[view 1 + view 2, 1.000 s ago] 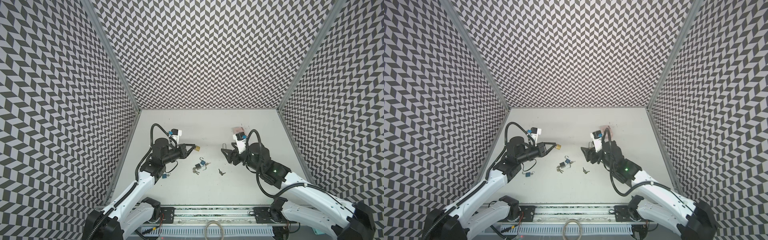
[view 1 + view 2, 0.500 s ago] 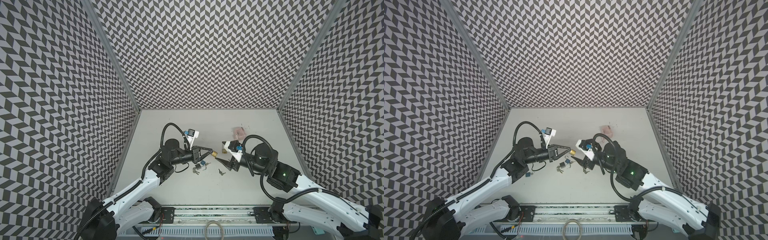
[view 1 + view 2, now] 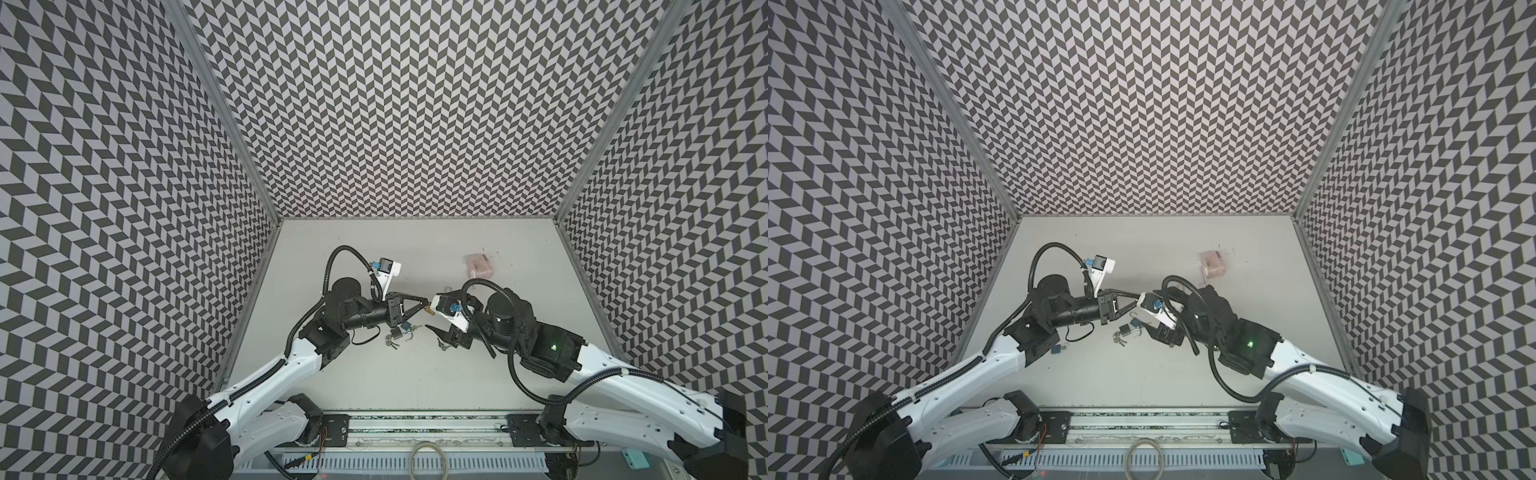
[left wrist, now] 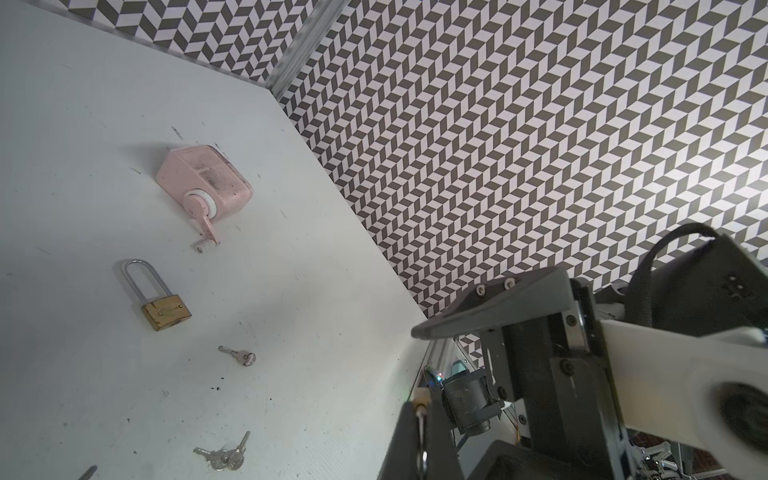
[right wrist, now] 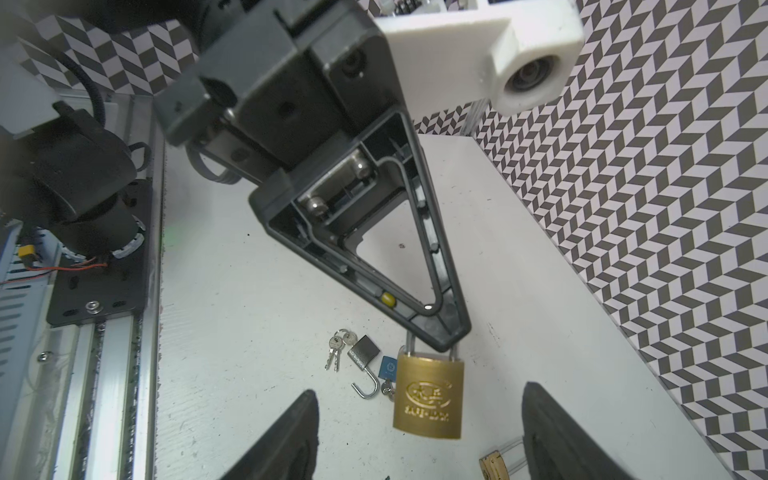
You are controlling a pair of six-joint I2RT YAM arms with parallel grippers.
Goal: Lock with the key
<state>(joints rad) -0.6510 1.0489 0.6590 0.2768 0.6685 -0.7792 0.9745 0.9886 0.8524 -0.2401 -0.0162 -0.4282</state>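
Clear of the walls (image 3: 415, 124), left jaws pinch the brass padlock (image 5: 428, 395) by its shackle; right jaws spread, flanking it.

Glossy brass padlock (image 5: 428, 399), steel shackle (image 5: 409, 344)

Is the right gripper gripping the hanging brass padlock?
No, the right gripper is open, clear of the brass padlock, which hangs from the left gripper.

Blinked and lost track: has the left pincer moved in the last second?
Yes: the left pincer holding the brass padlock swung right past the silver padlock.
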